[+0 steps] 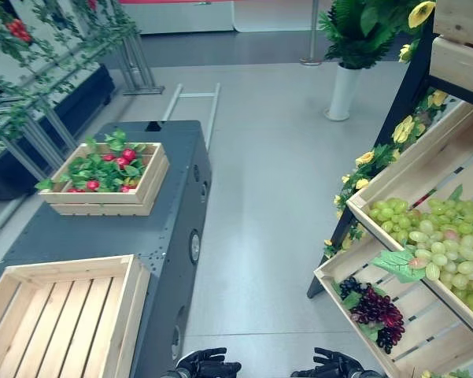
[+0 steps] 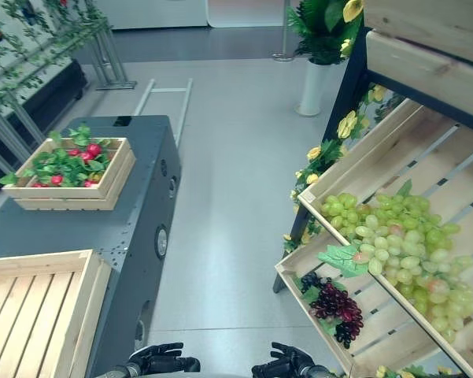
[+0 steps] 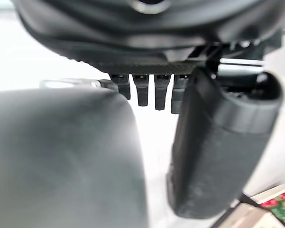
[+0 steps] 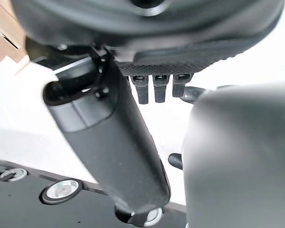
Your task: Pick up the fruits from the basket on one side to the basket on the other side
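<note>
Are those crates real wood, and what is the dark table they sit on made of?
The crates look like pale, unvarnished wood: slats and grain show. The table looks like dark grey painted metal, matte, with rows of small holes and round fittings on its side; I can't be sure.

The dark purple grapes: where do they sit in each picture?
Left eye view: dark purple grapes at lower right, in the lower shelf crate.
Right eye view: lower middle-right.
Left wrist view: not visible.
Right wrist view: not visible.
Shared landmark: the green grapes just above them.
</note>
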`<state>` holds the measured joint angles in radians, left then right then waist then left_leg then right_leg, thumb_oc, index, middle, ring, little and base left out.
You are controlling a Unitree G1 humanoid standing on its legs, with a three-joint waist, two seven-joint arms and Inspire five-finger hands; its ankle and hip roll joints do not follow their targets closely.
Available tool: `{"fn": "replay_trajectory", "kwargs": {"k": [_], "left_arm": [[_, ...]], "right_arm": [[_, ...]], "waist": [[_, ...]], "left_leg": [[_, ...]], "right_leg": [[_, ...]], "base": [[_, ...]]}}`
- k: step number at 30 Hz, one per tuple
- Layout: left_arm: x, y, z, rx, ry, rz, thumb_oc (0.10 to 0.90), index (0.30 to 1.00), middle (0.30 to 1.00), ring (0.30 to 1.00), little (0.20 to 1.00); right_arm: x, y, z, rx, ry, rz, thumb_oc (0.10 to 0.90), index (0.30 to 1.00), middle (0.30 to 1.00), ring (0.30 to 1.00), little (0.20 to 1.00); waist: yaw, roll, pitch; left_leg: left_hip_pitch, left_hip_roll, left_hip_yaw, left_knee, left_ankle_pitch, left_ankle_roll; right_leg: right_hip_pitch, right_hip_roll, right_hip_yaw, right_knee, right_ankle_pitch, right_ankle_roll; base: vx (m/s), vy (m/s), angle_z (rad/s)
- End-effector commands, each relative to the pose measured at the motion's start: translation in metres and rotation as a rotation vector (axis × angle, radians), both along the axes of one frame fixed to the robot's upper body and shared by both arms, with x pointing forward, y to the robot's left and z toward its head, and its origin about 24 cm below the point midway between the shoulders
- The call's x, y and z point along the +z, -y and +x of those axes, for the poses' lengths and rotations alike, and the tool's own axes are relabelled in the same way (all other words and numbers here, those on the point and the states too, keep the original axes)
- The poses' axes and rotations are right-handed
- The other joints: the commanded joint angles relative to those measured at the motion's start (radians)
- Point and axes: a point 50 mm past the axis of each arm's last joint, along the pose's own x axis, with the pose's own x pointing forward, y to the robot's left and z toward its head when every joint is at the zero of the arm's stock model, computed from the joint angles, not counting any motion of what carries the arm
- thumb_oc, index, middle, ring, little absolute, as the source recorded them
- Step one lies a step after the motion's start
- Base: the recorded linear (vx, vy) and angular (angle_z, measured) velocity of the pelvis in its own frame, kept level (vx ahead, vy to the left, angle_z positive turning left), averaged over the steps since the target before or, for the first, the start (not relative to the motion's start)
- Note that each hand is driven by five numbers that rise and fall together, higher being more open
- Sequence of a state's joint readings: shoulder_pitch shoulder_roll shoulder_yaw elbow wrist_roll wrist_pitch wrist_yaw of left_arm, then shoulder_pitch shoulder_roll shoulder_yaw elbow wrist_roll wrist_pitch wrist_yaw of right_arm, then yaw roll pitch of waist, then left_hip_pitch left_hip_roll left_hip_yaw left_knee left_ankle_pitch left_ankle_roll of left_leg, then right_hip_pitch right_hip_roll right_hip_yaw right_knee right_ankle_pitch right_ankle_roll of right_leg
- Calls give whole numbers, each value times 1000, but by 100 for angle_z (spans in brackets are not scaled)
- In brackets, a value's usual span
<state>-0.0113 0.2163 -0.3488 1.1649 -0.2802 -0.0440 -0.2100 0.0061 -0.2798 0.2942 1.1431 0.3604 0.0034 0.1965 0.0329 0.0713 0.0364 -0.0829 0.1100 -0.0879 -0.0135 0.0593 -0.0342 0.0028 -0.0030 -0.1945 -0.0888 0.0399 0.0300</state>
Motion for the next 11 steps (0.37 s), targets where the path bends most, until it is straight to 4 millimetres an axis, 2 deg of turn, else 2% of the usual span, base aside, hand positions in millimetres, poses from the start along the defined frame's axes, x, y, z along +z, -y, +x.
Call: {"fn": "replay_trajectory", "kwargs": {"k": [1, 4, 6, 11], "left_arm": [[12, 8, 43, -49, 122, 14, 800, 900, 900, 900, 900], [11, 4, 40, -58, 109, 32, 800, 900, 900, 900, 900], [10, 3, 36, -92, 97, 52, 800, 900, 900, 900, 900], [6, 1, 27, -105, 53, 108, 800, 900, 900, 900, 900]], "right_arm": [[6, 4, 22, -76, 89, -39, 800, 900, 900, 900, 900], [7, 6, 23, -101, 118, -33, 800, 900, 900, 900, 900], [7, 2, 24, -120, 124, -22, 800, 900, 900, 900, 900], [6, -13, 25, 28, 127, -13, 800, 900, 900, 900, 900]], "waist": [[-14, -96, 38], [-24, -73, 28], [-24, -68, 19], [-19, -62, 6]], "left_leg": [[-29, -82, 110, 93, -25, -4], [30, -87, 84, -22, 5, 7], [50, -94, 74, -33, -2, 13], [87, -101, 74, -49, -16, 18]], "right_leg": [[13, -78, 25, 14, 9, 5], [3, -63, 42, 39, 0, 8], [13, -65, 45, 38, -2, 15], [35, -82, 33, 28, 0, 31]], "base": [[-44, 98, 66], [11, 122, 48], [57, 79, 4], [43, 57, 3]]}}
